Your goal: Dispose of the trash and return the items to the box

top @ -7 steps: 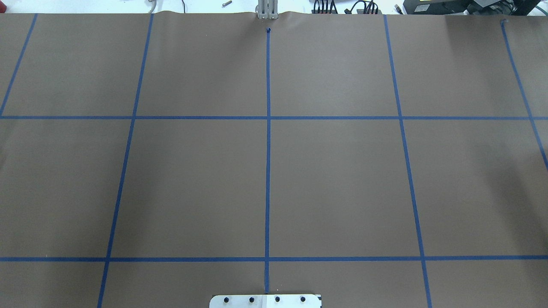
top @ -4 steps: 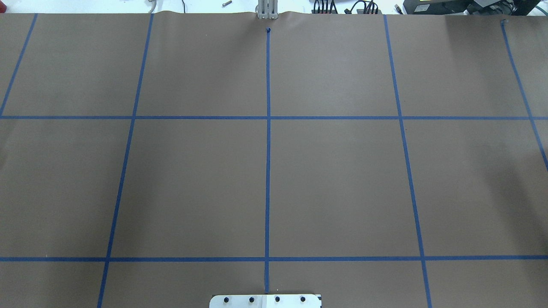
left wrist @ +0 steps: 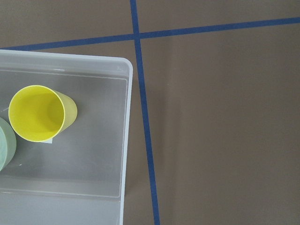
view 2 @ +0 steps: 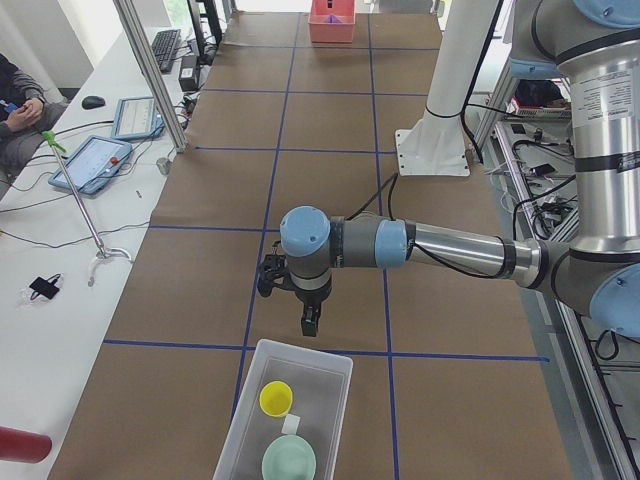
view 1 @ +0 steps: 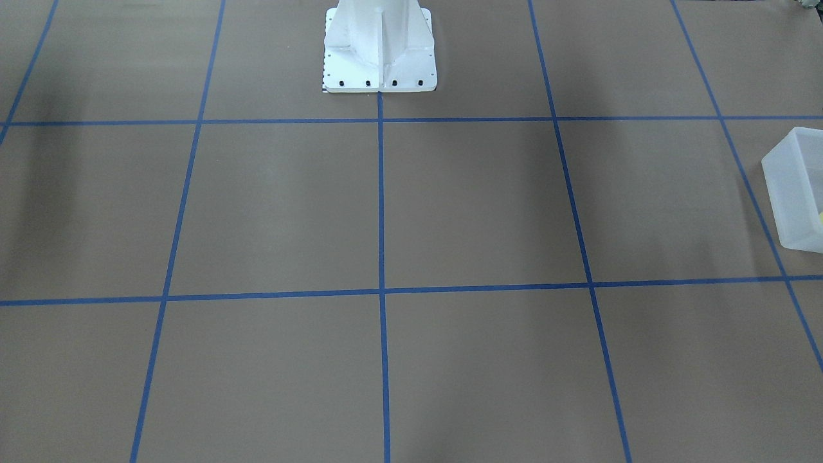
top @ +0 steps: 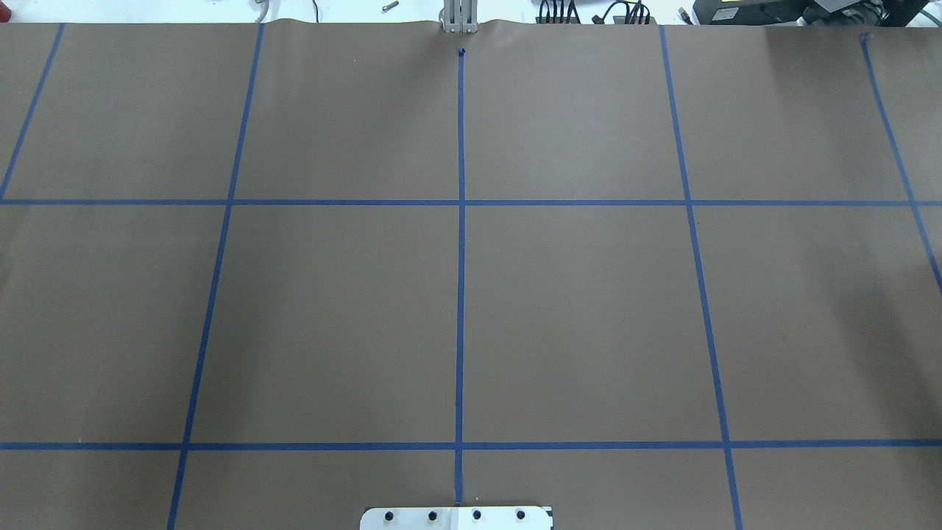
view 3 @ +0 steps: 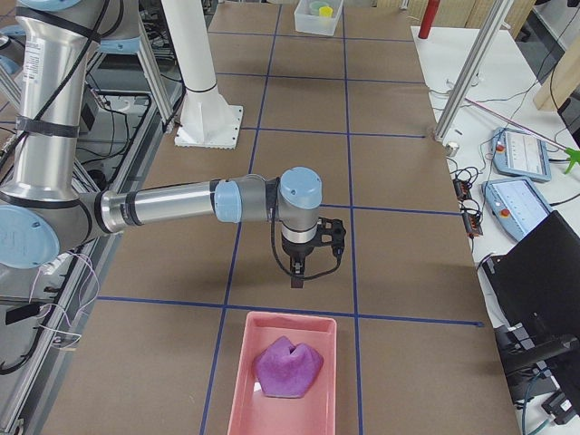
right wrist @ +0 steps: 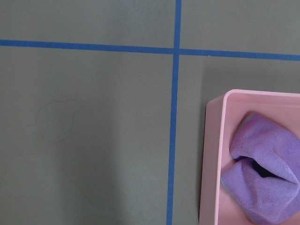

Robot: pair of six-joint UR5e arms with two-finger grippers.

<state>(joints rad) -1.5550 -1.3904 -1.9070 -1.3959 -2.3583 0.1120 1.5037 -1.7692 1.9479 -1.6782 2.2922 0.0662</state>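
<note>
The yellow cup (left wrist: 40, 113) stands upright inside the frosted white box (left wrist: 126, 136), with the mint-green bowl (left wrist: 5, 145) beside it. The exterior left view shows the same: cup (view 2: 276, 398), bowl (view 2: 289, 462), box (view 2: 330, 375). My left gripper (view 2: 311, 328) hangs above the table just beyond the box's far end and holds nothing that I can see. My right gripper (view 3: 297, 283) hangs above the table just beyond the far end of the pink tray (view 3: 237, 381), which holds the purple wad (view 3: 288, 367). I cannot tell whether either gripper is open or shut.
The box's corner (view 1: 797, 193) shows at the right edge of the front-facing view. The robot's white base (view 1: 379, 45) stands at the table's near side. Tablets (view 2: 95, 160) and cables lie on the side bench. A metal post (view 2: 150, 75) stands at the table's edge.
</note>
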